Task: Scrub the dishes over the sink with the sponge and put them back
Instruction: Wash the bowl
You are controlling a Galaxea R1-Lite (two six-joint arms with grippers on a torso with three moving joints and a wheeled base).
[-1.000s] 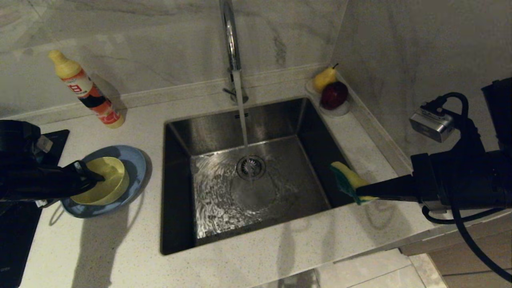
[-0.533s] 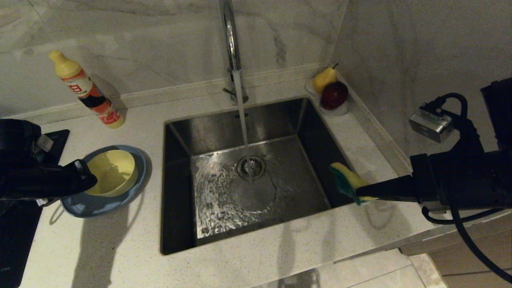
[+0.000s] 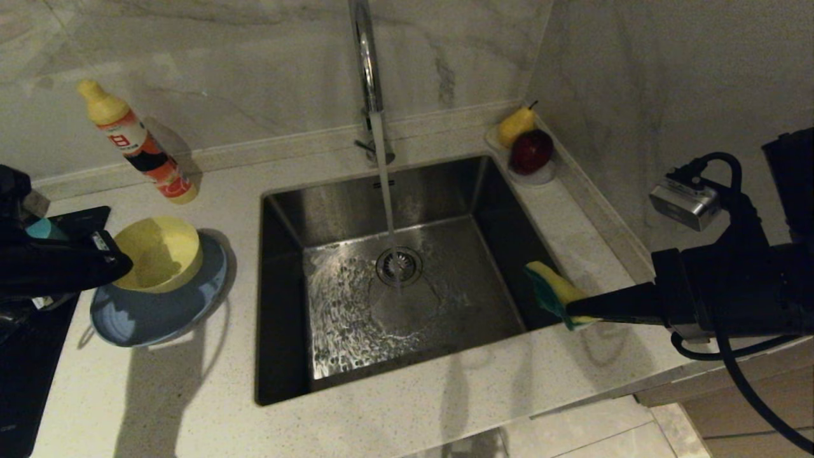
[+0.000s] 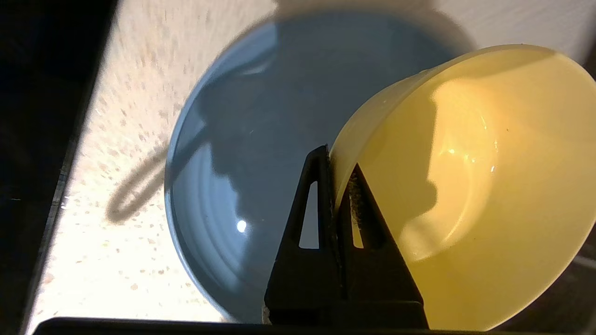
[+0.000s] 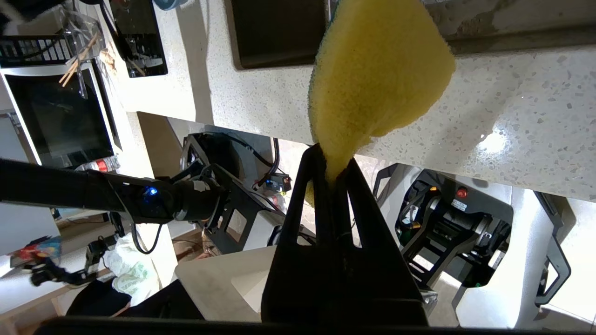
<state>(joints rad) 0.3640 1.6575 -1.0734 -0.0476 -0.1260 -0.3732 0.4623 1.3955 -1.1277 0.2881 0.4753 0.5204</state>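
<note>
Yellow bowl point(image 3: 159, 253), one: your left hand point(image 4: 336, 164) grips its rim above one blue plate point(image 3: 149, 312). One sponge point(image 3: 554, 291): your right hand point(image 5: 331, 160) pinches it.

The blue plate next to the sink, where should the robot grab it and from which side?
Probably the plate by its thin raised rim, on the edge nearest the left end effector, coming in low from the robot's left. It lies flat on the counter, so only the rim offers a pinch. That end effector is shut on the yellow bowl rim, tilted above the plate; the bowl must go first.
</note>
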